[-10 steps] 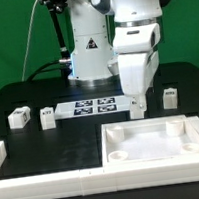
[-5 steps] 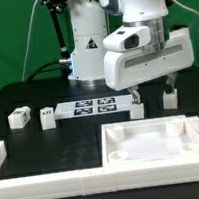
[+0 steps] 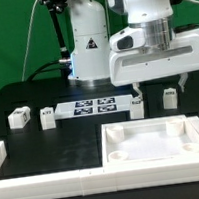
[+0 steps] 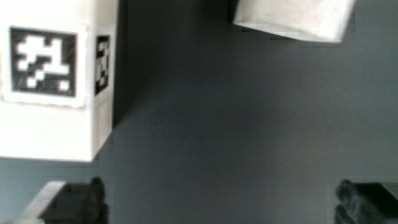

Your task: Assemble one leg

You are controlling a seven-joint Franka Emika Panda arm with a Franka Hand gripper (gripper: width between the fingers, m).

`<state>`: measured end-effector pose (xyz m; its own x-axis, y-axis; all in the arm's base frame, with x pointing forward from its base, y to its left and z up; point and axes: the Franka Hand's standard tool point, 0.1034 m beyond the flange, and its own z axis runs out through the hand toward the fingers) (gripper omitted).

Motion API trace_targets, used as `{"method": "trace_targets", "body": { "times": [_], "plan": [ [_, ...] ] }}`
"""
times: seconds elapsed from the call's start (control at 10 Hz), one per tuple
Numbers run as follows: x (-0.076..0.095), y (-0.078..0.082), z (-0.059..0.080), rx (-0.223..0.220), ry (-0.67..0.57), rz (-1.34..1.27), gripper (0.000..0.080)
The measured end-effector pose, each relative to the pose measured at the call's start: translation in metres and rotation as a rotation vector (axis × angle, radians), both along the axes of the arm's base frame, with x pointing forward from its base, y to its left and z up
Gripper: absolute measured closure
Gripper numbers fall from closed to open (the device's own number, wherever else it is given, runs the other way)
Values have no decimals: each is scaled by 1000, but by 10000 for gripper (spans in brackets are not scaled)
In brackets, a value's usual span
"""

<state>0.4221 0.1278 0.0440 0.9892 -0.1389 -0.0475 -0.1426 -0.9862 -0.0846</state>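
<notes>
now, pincer slightly lowered and turned: wide open, empty.
small white plastic upright leg stays on the black tabletop; grasp not yet made.

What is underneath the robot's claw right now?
Below the open gripper, mostly bare black table. One tagged leg stands to one side, a second leg farther off. The legs cover the table beneath them.

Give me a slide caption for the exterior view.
Open gripper hovers above two white legs near the marker board.
</notes>
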Motion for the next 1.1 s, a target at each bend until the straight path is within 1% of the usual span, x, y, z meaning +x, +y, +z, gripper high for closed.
{"method": "trace_targets", "body": {
  "times": [0.1,0.2,0.3,0.5,0.6,0.8,0.9,1.0,1.1],
  "plan": [
    [-1,2,0,2,10,-86,150],
    [-5,7,-1,1,21,-155,150],
    [-13,17,-4,-2,32,-216,150],
    [-28,33,-6,-3,44,-205,150],
    [-31,34,-6,-3,54,-188,150],
    [-30,32,-6,-4,66,-178,150],
    [-32,30,-7,-9,98,-153,150],
    [-35,25,-7,-8,182,-126,150],
    [-33,24,-7,-2,240,-126,150]
  ]
}}
